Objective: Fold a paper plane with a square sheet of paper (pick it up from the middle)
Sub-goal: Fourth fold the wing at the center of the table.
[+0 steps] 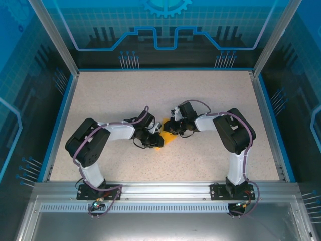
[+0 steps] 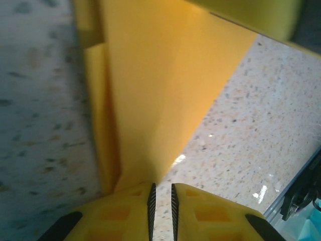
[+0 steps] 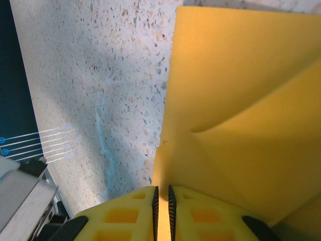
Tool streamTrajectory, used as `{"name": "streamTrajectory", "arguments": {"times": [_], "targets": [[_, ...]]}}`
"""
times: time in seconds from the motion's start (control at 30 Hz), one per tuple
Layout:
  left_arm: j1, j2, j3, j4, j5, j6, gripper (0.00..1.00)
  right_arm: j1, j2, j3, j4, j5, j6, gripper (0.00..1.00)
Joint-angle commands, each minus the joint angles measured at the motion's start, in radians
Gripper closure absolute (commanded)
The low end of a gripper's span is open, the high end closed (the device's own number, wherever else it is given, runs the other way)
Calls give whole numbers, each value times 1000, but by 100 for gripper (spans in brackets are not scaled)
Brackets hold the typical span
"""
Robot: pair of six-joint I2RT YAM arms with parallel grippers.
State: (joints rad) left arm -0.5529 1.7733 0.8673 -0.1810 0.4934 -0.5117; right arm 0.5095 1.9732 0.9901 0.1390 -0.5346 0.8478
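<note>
Paper (image 1: 163, 141), orange-yellow and creased into layers, lies at the middle of the desk (image 1: 150, 90), right where the two arms meet. From above, the left tool (image 1: 152, 142) sits at its left side, slightly nearer. The right tool (image 1: 171, 131) sits at its right side, slightly farther (both are low over the desk, wrists bent in toward each other).

In the left wrist view, the left tool's fingers (image 2: 125, 216) stand almost together, with a thin slit between their black pads. The paper (image 2: 160, 90) narrows to a tip just at those fingertips. The tool is not nipping that tip, though any contact is hard to make out. A folded flap runs along the paper's left side, over the speckled desk.

In the right wrist view, the right tool (image 3: 161, 192) is slightly open at the paper's edge, and yellow shows in the slit between the pads. The paper (image 3: 241, 100) spreads away to the right, with a raised diagonal fold across it.
</note>
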Motion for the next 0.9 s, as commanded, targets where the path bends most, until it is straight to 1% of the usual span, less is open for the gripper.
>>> {"name": "streamTrajectory", "arguments": {"times": [0.0,0.17,0.3,0.4,0.57,0.7,0.77,0.87], "targets": [[13,13,-26,-22,-3,40,81,-5,66,-39,-95,77,-33,84],[15,14,-79,-7,8,35,81,-5,65,-40,-96,79,-33,84],[15,6,-114,32,75,20,81,-5,70,-37,-98,76,-35,84],[16,-8,-124,55,153,14,80,-5,70,-38,-98,78,-32,84],[32,-18,-127,1,164,-6,81,-5,70,-37,-104,80,-36,84],[52,-73,-145,2,205,-20,81,-5,72,-38,-102,80,-38,84],[60,-123,-135,9,234,-27,81,-5,72,-38,-101,79,-38,84],[74,-180,-91,8,240,-40,80,-5,75,-38,-97,79,-36,84]]}}
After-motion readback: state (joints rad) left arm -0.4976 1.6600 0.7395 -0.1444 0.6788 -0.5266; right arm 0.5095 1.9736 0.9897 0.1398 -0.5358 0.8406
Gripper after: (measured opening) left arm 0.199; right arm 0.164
